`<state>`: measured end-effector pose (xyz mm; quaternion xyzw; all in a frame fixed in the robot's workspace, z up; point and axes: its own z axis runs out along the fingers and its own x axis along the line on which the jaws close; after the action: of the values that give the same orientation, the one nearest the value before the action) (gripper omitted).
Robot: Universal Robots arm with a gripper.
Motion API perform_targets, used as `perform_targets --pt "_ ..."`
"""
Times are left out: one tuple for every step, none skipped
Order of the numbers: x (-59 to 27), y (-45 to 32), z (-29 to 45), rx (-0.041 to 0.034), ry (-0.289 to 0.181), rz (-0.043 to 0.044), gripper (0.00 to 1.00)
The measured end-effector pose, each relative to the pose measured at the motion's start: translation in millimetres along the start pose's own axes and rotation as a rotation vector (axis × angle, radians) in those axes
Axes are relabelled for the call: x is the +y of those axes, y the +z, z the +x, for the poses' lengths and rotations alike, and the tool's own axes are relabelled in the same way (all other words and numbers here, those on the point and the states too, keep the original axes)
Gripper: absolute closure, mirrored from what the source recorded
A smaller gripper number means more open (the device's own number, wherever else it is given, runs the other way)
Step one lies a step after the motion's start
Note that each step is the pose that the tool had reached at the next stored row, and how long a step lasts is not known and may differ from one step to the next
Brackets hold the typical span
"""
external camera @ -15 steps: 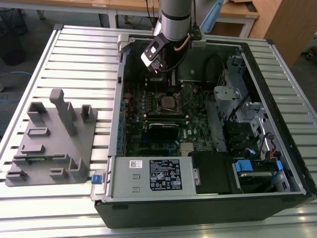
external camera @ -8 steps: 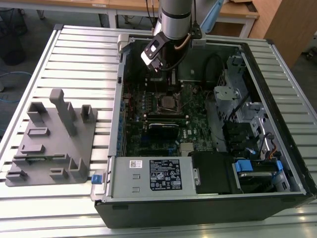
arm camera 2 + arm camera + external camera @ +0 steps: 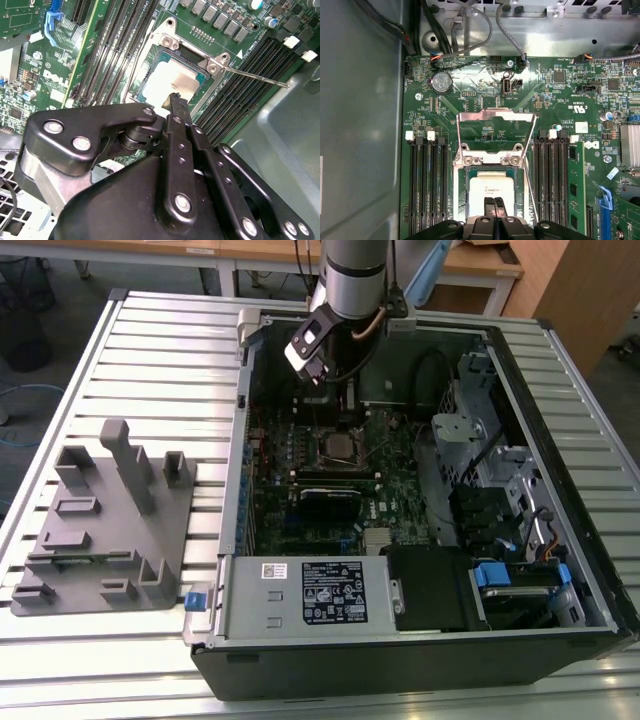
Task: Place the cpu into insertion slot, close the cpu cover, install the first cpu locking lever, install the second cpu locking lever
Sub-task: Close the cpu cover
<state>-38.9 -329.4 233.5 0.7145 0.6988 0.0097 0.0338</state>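
The cpu [image 3: 494, 189], a pale square chip, lies flat in the insertion slot [image 3: 462, 192] on the green motherboard; it also shows in the second wrist view [image 3: 172, 80]. The cpu cover [image 3: 495, 117], a thin silvery frame, stands raised at the slot's hinge side. A thin locking lever [image 3: 255, 77] sticks out free beside the slot, and another [image 3: 142, 52] runs along its other side. My gripper [image 3: 495, 204] hovers just over the chip's near edge with its fingertips pressed together and nothing between them. In the exterior view the gripper [image 3: 348, 400] hangs above the slot [image 3: 340, 448].
Black memory slots [image 3: 427, 185] flank the socket on both sides. The open computer case's walls [image 3: 235, 470] ring the board, with cables [image 3: 470, 30] and drive cages [image 3: 480, 460] inside. A grey parts fixture [image 3: 105, 525] sits on the slatted table at the exterior view's left.
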Motion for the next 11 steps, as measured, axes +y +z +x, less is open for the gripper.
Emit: perform_targets --pt "0.1 -0.7 0.0 0.0003 0.0 -0.0001 0.89" --pt "0.1 -1.7 0.0 0.0003 0.0 0.0 0.89" --pt "0.2 -2.9 -0.1 0.0004 0.0 0.0 0.89" --pt "0.3 -4.4 -0.1 0.0003 0.0 0.0 0.89" --pt "0.4 -6.0 -0.2 0.0003 0.0 0.0001 0.89" --pt "0.5 -7.7 -0.2 0.0002 0.0 0.0001 0.89" --pt "0.6 -9.3 -0.3 0.0003 0.0 0.0001 0.89" --pt "0.7 -11.2 -0.3 0.0004 0.0 0.0002 0.89" --pt "0.8 -13.1 -0.4 0.0003 0.0 0.0002 0.89" --pt "1.0 -15.1 -0.5 0.0003 0.0 0.0002 0.89" --pt "1.1 -17.0 -0.5 0.0003 0.0 0.0002 0.89"
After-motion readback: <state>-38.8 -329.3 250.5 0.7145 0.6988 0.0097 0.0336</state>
